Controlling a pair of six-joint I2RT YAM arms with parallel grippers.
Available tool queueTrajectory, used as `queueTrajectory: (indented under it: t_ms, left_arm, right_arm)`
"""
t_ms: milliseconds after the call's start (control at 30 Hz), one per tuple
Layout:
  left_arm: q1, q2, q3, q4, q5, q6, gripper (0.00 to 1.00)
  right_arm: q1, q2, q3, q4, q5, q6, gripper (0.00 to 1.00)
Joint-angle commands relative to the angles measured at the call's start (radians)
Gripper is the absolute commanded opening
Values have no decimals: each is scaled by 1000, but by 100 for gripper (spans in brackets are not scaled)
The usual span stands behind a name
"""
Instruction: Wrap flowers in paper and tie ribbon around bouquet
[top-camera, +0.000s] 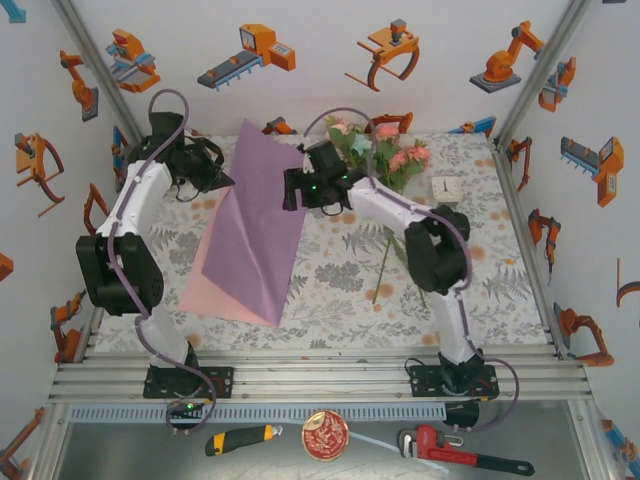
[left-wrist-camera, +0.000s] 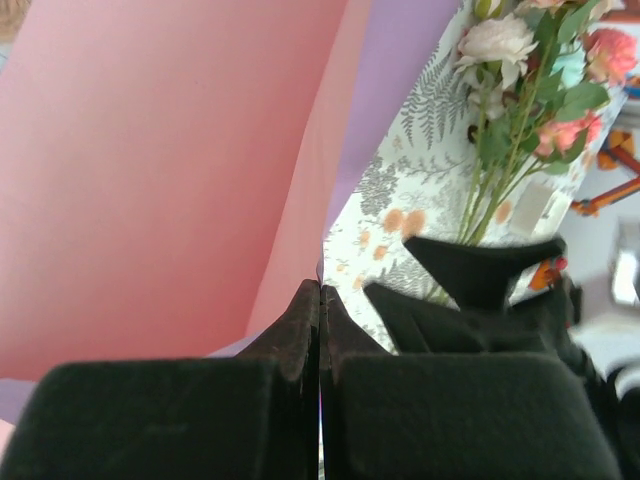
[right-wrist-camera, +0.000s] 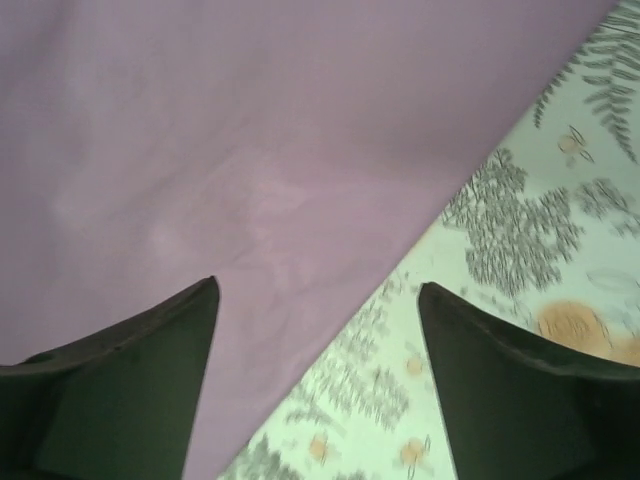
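Note:
The lilac paper lies folded over on the left half of the table, its pink reverse showing at the near left. My left gripper is shut on the paper's far left edge; the pink side rises from my closed fingertips. My right gripper hangs open just above the paper's right edge, nothing between its fingers. The flowers lie at the back right, stems pointing toward me, blooms beyond the right gripper. The ribbon lies on the front shelf.
A small white clock stands on the floral tablecloth at the back right. On the front shelf lie a utility knife, a round red tin and a red pipe wrench. Printed walls close in three sides.

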Motion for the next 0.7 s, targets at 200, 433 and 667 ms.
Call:
queueTrajectory:
  t_ms: [200, 433, 667]
  left_arm:
    - [-121, -60, 29, -70, -193, -204, 0]
    - [-197, -119, 18, -111, -314, -241, 0]
    - [-208, -182, -35, -120, -329, -251, 0]
  right_arm:
    - [159, -408, -393, 348, -95, 36, 87]
    - [182, -203, -250, 424, -67, 92, 78]
    - [181, -152, -220, 466, -124, 106, 17]
